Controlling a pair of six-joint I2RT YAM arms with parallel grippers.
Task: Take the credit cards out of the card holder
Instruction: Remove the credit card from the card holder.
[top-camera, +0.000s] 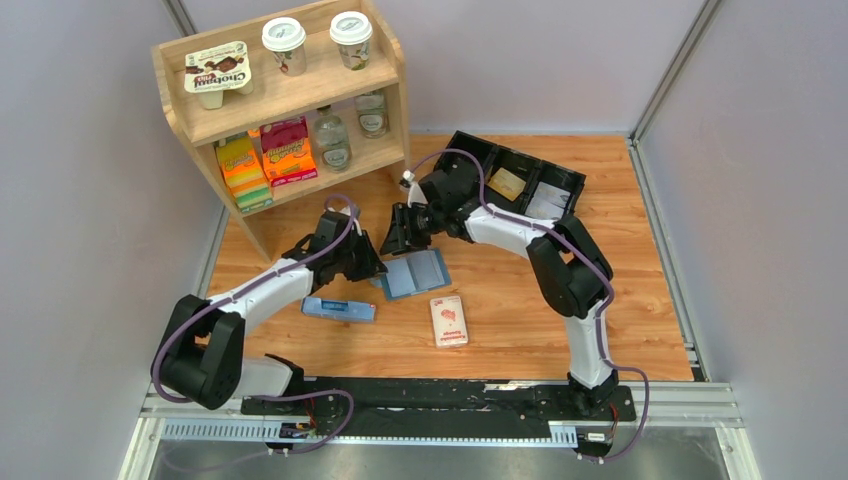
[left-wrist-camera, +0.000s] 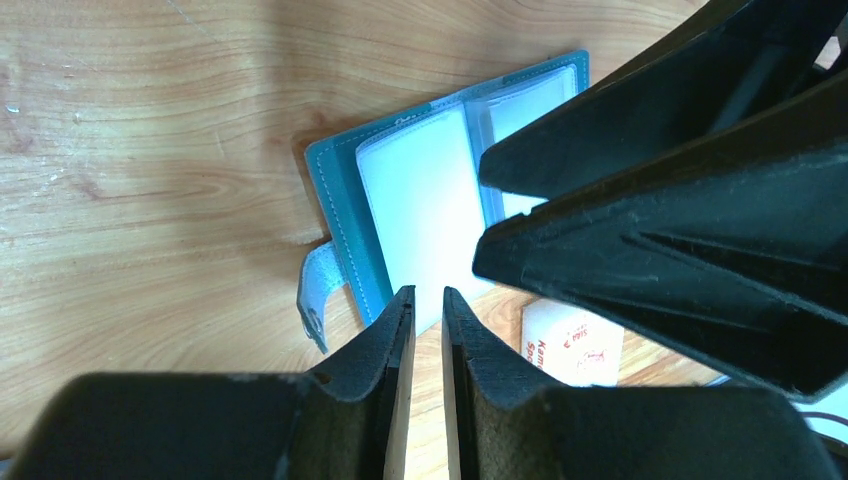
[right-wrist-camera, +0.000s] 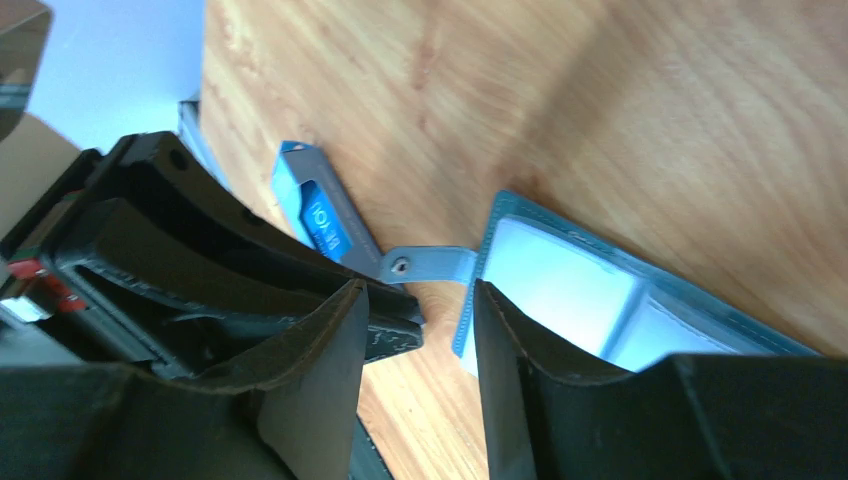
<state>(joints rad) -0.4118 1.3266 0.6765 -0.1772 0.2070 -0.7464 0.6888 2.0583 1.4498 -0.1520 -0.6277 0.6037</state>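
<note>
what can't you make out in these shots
Top view: the left claw covers the card holder's left edge; contact unclear.
Left wrist view: the right claw hides much of one holder panel.
Right wrist view: the holder's lower part is behind that claw's own finger.
Both wrist views: the slots glare pale; their contents cannot be told.
Top view: print on the pale blue box is too small.

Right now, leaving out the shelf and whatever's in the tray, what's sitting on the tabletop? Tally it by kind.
Card holder: 1
Pale blue box: 1
White pack with red picture: 1
Black tray: 1
Total: 4
</note>
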